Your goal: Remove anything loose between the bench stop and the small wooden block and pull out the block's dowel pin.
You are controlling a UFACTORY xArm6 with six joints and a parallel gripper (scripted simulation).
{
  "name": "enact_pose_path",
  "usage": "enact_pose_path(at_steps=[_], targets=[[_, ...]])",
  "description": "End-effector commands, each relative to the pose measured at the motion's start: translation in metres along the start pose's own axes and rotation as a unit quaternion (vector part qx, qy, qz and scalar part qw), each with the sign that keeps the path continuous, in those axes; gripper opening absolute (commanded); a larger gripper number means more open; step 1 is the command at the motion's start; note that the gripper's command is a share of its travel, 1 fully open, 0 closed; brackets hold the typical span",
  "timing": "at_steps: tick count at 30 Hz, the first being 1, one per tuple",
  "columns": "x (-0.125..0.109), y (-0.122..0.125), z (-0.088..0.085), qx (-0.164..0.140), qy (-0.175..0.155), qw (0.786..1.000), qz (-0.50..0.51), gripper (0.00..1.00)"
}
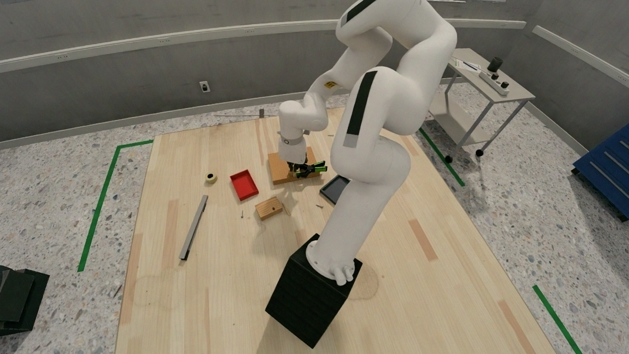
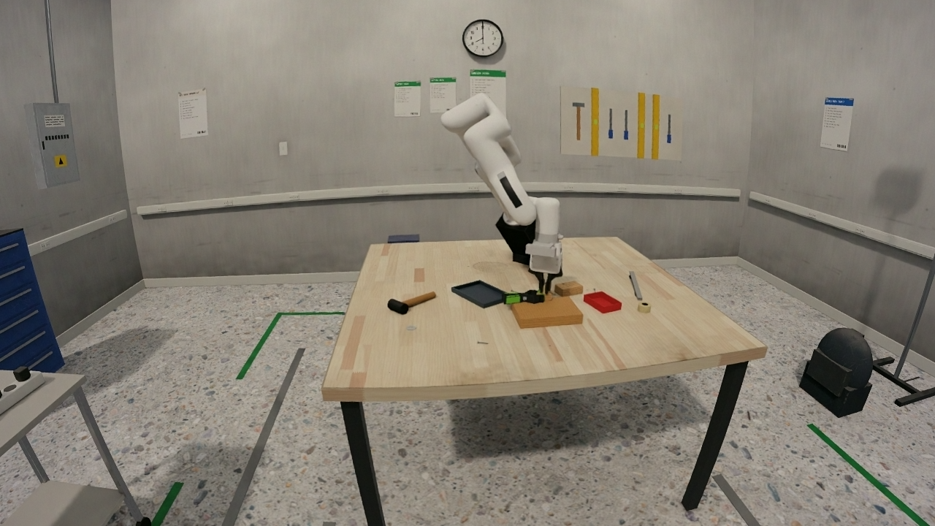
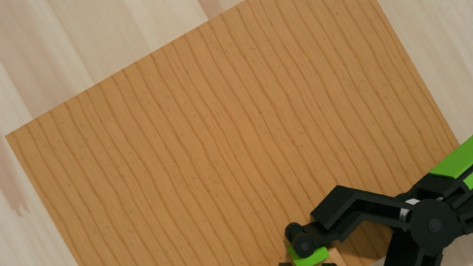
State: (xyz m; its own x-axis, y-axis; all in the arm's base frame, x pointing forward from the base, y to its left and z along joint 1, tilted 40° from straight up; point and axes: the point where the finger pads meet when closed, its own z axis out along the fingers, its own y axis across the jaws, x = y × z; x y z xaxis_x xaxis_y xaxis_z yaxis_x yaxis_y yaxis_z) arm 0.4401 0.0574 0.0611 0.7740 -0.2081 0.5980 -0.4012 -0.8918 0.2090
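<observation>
The orange-brown bench board lies mid-table; it also fills the wrist view (image 3: pixel 222 148). A black and green spring clamp (image 1: pixel 310 168) sits at the board's near right edge, and the wrist view shows its jaw (image 3: pixel 388 218) beside a sliver of the small wooden block (image 3: pixel 332 255). My gripper (image 1: pixel 293 166) points straight down onto that spot, close against the clamp. Its fingers are shut on something thin, which I take to be the dowel pin. The fingers hide the pin, the hole and the stop. From the exterior view the gripper (image 2: pixel 542 288) stands at the board's back edge.
A second wooden block with a hole (image 1: pixel 268 207) lies loose on the table in front of the board. A red tray (image 1: pixel 243 185), a dark tray (image 1: pixel 335 189), a tape roll (image 1: pixel 210 177), a metal bar (image 1: pixel 193 226), a hammer (image 2: pixel 410 302) and small nails (image 1: pixel 319 205) lie around.
</observation>
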Motion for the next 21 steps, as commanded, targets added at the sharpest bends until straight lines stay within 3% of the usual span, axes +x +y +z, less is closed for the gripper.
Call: enact_pose_path(at_steps=[1,8,21], targets=[[0.0007,-0.0007,-0.0008,0.002,0.003,0.999,0.045,0.00],[0.0007,-0.0007,-0.0011,0.002,0.003,0.997,0.082,0.00],[0.0007,-0.0007,-0.0015,0.001,0.003,1.000,-0.003,0.00]])
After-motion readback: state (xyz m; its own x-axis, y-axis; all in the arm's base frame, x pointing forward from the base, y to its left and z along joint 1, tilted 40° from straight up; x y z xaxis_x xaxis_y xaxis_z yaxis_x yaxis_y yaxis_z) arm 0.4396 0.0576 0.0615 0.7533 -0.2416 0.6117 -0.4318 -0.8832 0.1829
